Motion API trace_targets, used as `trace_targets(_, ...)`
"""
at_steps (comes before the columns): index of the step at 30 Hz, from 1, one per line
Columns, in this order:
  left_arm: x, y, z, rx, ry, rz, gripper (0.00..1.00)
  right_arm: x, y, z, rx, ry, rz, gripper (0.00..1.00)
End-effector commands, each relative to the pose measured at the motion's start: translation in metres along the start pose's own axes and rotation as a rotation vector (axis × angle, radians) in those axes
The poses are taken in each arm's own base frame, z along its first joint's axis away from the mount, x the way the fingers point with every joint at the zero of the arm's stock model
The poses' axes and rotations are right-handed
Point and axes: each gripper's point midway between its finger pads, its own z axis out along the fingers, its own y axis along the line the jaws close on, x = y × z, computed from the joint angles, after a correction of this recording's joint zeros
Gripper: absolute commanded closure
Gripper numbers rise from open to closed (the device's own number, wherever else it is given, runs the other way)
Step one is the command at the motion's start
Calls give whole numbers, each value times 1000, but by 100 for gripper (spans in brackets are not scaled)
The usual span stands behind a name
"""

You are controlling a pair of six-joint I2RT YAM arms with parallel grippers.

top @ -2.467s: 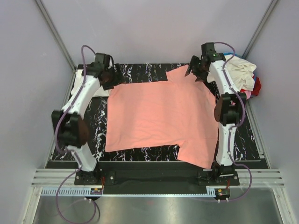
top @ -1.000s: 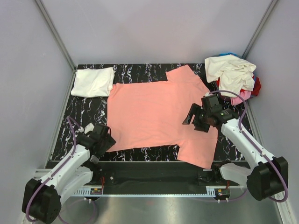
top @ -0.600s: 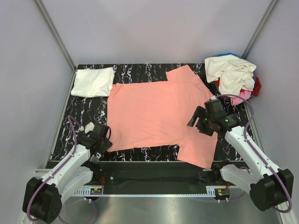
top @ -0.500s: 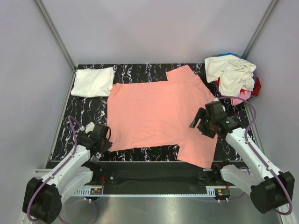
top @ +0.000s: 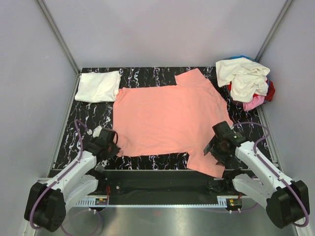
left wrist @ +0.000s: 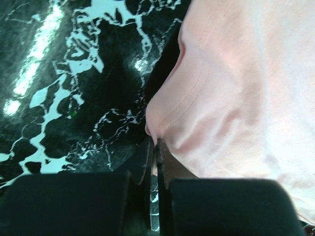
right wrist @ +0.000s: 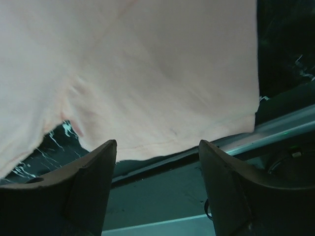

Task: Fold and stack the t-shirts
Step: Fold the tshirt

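Since a second ago, the right gripper (top: 215,147) has dropped back from the shirt's right edge to its near sleeve, and the left gripper (top: 109,147) has shut at the near left hem corner. Seen from above, the salmon-pink t-shirt (top: 167,118) lies flat on the table (top: 147,73) with its long axis running left to right, hem to the left and sleeves to the right, so each arm has its own near corner directly ahead. A folded white t-shirt (top: 98,86) sits at the far left corner, a loose heap of t-shirts (top: 246,81) at the far right, and no container is in sight. At the left wrist, the left gripper (left wrist: 155,147) pinches a puckered bit of the salmon-pink t-shirt (left wrist: 236,88) at its edge, with bare table (left wrist: 74,98) to one side. At the right wrist, the right gripper (right wrist: 157,152) stands wide apart over the sleeve hem of the salmon-pink t-shirt (right wrist: 147,73), holding nothing.
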Motion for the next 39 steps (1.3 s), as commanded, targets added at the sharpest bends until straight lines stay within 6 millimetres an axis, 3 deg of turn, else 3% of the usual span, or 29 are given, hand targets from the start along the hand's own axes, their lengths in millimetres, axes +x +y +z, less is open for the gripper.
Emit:
trace_targets(1, 0, -8, 4, 32, 5, 18, 100, 31, 11, 3, -84, 108, 7, 26)
trace_targets(6, 2, -9, 5, 44, 12, 22, 100, 55, 4, 18, -55, 184, -62, 27)
trace_targets(15, 2, -10, 5, 55, 10, 25, 100, 50, 4, 33, 1, 167, -118, 38)
trace_targets(29, 1, -10, 4, 56, 5, 24, 100, 36, 12, 42, 85, 99, -194, 76)
trace_targets(33, 0, -10, 4, 57, 4, 25, 100, 34, 13, 45, 112, 103, -214, 94)
trace_targets(35, 1, -10, 4, 58, 6, 25, 100, 38, 16, 44, 98, 129, -234, 92)
trace_targets(36, 0, -10, 3, 58, 4, 27, 100, 42, 14, 43, 104, 154, -248, 84)
trace_targets(37, 1, -9, 3, 56, 5, 27, 100, 44, 13, 40, 102, 175, -278, 68)
trace_targets(39, 0, -10, 2, 63, 0, 25, 100, 59, 15, 29, 52, 240, -287, 62)
